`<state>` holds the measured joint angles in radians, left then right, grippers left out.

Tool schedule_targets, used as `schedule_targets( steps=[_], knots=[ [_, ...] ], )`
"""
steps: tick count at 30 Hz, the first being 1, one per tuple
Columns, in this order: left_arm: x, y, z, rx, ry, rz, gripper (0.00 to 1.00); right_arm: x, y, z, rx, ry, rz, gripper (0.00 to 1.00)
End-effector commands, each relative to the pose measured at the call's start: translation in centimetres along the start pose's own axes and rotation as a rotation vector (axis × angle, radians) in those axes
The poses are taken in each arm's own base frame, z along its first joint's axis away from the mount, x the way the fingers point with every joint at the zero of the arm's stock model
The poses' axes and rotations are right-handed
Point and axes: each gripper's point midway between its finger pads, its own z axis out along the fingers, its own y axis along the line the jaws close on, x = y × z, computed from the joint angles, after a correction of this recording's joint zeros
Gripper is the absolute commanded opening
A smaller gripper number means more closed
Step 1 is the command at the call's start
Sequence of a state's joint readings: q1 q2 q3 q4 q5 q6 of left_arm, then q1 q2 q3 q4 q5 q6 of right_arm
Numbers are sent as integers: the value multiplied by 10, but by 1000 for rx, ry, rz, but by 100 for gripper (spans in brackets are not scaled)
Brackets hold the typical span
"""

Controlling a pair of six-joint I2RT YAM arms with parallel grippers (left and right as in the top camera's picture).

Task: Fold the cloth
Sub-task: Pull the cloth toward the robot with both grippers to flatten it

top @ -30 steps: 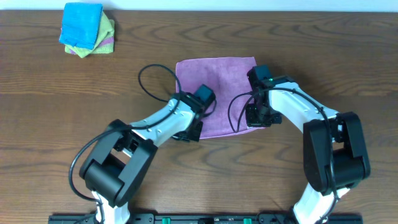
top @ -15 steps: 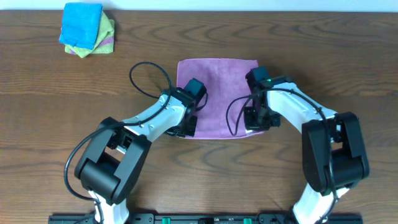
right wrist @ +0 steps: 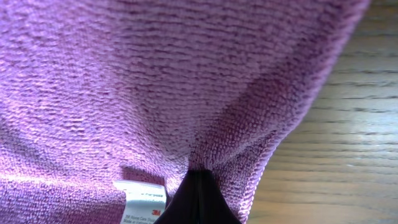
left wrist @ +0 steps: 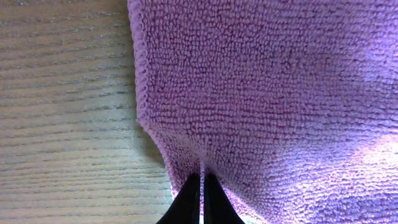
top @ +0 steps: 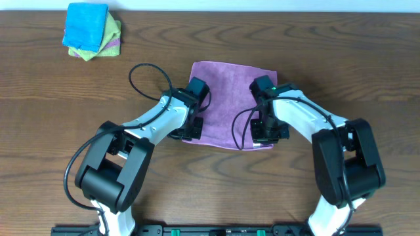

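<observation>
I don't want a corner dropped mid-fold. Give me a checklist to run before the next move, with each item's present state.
1. The left end effector is shut on a near corner of the cloth: ok.
2. The right end effector is shut on the other near corner, beside the white tag: ok.
3. Both pinched corners are about level in the overhead view: ok.
4. The cloth's far edge lies flat on the table: ok.
5. The stack of folded cloths at the far left is clear of the fold: ok.
6. Each grip holds one layer only: cannot tell.
</observation>
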<state>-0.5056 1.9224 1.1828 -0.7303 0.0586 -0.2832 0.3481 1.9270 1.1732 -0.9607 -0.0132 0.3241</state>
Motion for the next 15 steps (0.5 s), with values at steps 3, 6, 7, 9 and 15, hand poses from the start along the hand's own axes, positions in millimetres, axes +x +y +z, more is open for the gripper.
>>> schedule_targets(
  steps=[3,6,7,9,15],
  knots=[
    [24,2,15,9,97,15,6,2,-32,18,83,38,75,1],
    [29,-2,15,14,115,25,6,1,-40,18,88,41,99,2],
    [30,-3,15,13,117,30,6,2,-41,18,87,43,102,2],
    [33,-9,14,25,120,43,6,2,-38,18,70,47,102,1],
    [29,-23,-6,84,70,67,6,-2,-28,-7,3,-1,99,20]
  ],
)
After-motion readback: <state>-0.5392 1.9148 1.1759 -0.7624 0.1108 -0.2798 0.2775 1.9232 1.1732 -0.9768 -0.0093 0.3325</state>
